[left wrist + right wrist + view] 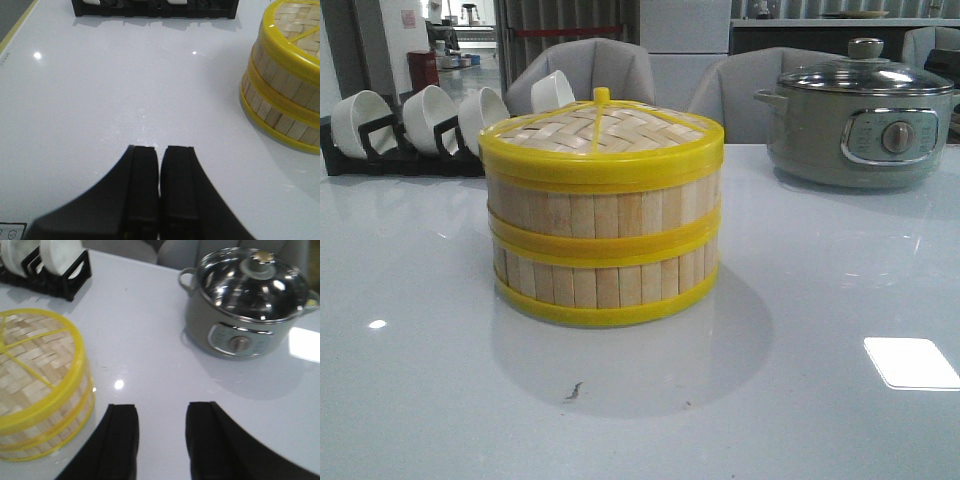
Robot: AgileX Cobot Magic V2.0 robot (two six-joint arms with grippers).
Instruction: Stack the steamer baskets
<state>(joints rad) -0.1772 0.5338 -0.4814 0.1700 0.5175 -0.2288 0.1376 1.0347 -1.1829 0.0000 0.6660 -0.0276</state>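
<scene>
Two steamer baskets (pixel 603 250) of pale bamboo slats with yellow rims stand stacked at the table's middle, with the woven yellow-rimmed lid (pixel 600 130) on top. The stack also shows in the left wrist view (pixel 285 85) and the right wrist view (pixel 40 390). My left gripper (pixel 160 148) is shut and empty, over bare table to the left of the stack. My right gripper (pixel 161 407) is open and empty, over bare table just to the right of the stack. Neither gripper shows in the front view.
A grey-green electric pot (pixel 860 125) with a glass lid stands at the back right, also in the right wrist view (pixel 245 305). A black rack (pixel 395 150) with white bowls (pixel 430 115) stands at the back left. Grey chairs (pixel 585 70) stand behind the white table (pixel 820 300).
</scene>
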